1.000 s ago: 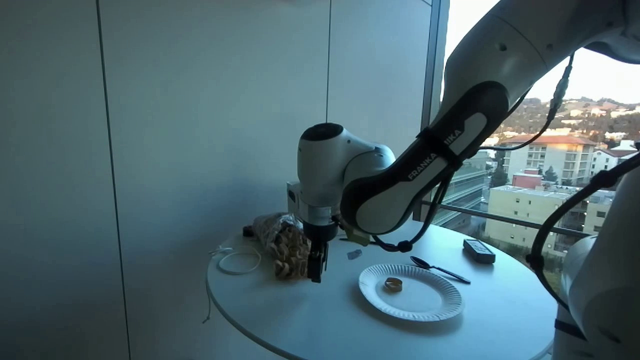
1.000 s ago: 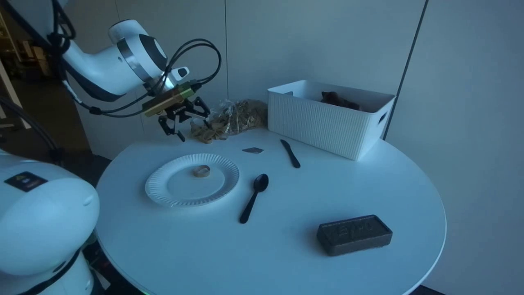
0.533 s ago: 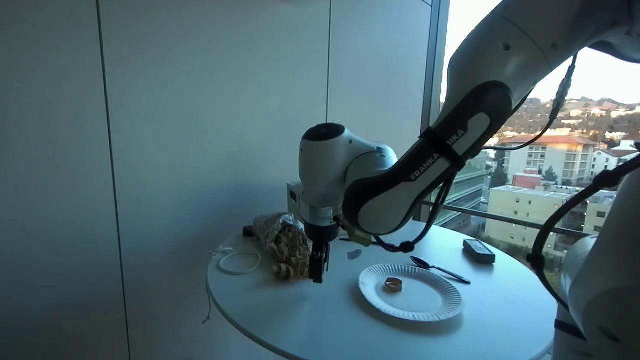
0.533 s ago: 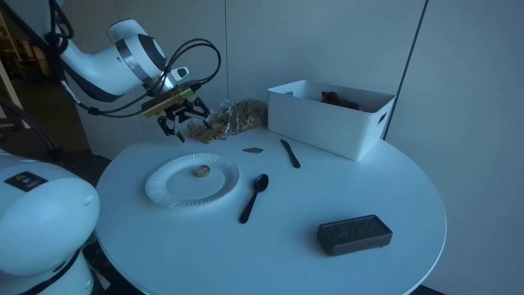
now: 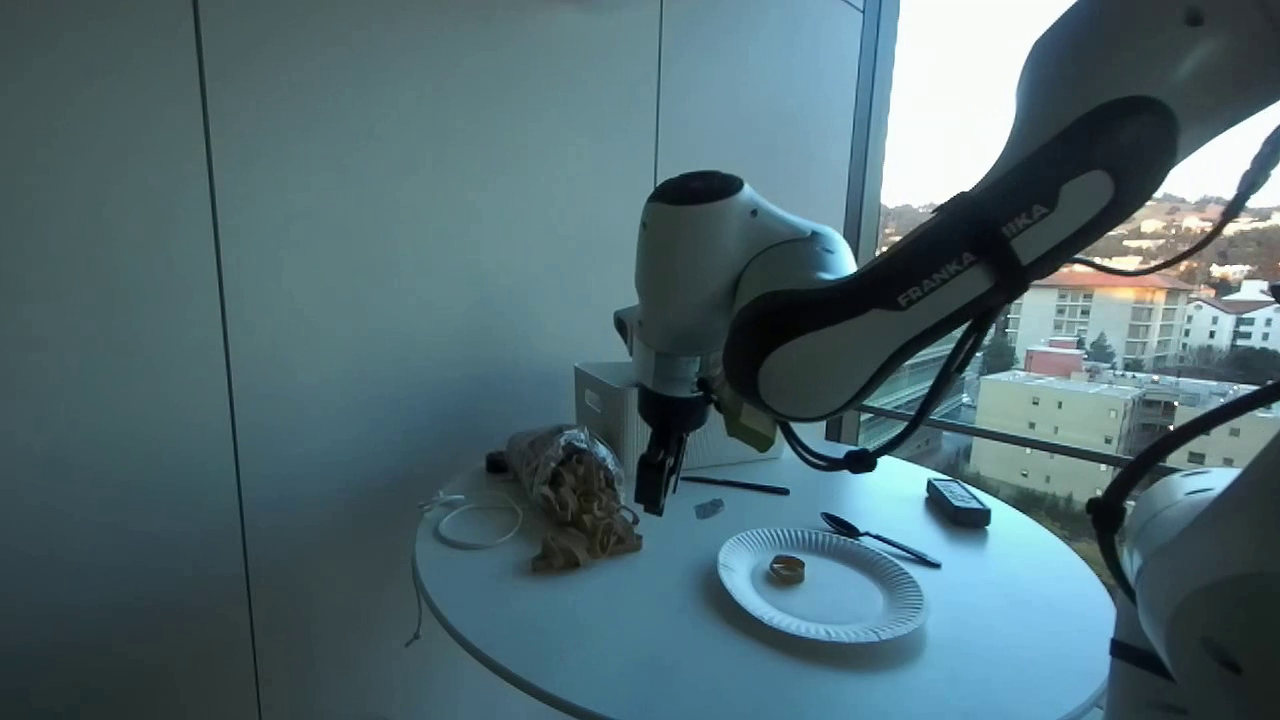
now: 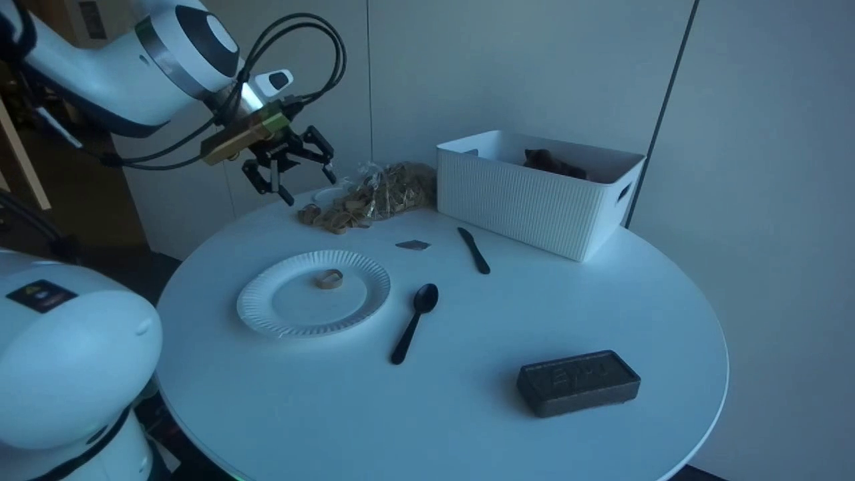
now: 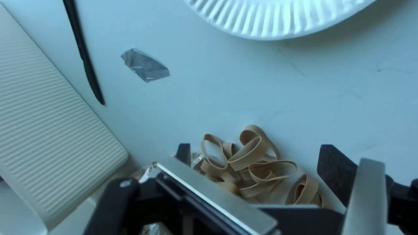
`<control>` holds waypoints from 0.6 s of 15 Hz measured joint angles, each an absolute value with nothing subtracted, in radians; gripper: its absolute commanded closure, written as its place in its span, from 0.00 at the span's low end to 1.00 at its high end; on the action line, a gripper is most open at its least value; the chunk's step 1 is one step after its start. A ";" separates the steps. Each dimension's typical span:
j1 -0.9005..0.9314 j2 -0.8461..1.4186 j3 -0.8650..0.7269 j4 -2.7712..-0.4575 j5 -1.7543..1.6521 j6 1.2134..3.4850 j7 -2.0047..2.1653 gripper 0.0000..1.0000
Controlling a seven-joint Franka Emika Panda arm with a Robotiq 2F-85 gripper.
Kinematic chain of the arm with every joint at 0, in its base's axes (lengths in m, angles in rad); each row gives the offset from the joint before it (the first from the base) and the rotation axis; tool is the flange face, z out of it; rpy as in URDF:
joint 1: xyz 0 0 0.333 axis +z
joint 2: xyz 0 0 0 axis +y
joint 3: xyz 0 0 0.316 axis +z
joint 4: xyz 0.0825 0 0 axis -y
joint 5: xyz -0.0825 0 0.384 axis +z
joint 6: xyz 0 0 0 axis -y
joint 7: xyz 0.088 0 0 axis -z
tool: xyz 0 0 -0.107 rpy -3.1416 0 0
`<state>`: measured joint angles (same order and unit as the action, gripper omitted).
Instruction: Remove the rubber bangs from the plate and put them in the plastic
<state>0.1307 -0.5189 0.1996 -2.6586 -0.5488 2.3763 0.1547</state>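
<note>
White table [image 5: 640, 630], panelled wall [image 5: 430, 200], window [image 5: 950, 110]

Plate [image 6: 317, 304] is white, fluted round the edge; rubber band [image 6: 329, 284] on it tan-brown. Box [image 6: 514, 204] is white, finely ribbed. Spoon [image 6: 414, 325], knife [image 6: 473, 251] are black; gripper [image 6: 310, 190] black, silver-grey.

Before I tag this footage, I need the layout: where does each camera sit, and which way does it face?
In an exterior view: near the dark block, facing the box and wall; arm, gripper, base show.
In an exterior view: across the table from that block, facing plate and window; arm, gripper, base show.
In the wrist view: on the arm's end, facing down at rubber bands; the gripper's fingers show.
Both exterior views share the plate, spoon and knife.
</note>
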 measured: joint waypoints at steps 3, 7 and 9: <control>0.131 -0.676 0.194 -2.710 -0.457 2.239 0.148 0.00; 0.130 -0.818 0.142 -2.753 -0.368 2.090 0.112 0.00; 0.128 -0.844 0.104 -2.754 -0.355 2.068 0.088 0.00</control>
